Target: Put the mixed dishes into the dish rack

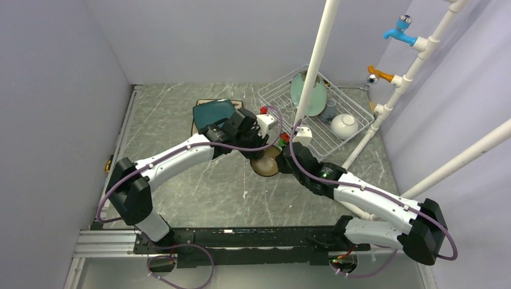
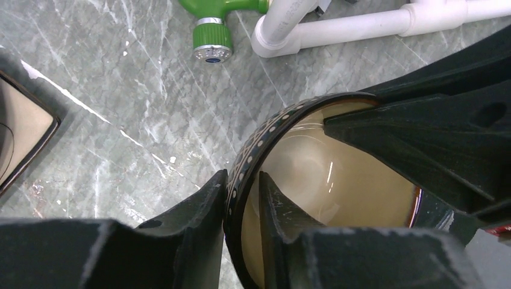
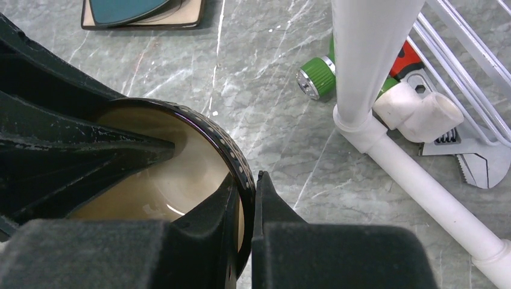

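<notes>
Right gripper (image 3: 247, 180) pinches the glossy brown glazed bowl (image 3: 181, 168) by its dotted dark rim; left gripper (image 2: 241, 180) closely straddles the opposite rim, grip uncertain

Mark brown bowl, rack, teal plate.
brown bowl (image 2: 313, 174): left wrist view, inner wall.
rack (image 1: 322, 135): top view, bare wire floor.
teal plate (image 1: 214, 113): top view, centre.

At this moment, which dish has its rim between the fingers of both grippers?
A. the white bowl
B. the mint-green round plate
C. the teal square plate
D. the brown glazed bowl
D: in the wrist views, the left gripper and the right gripper each have one finger inside and one outside the dotted rim of the brown glazed bowl.
</notes>
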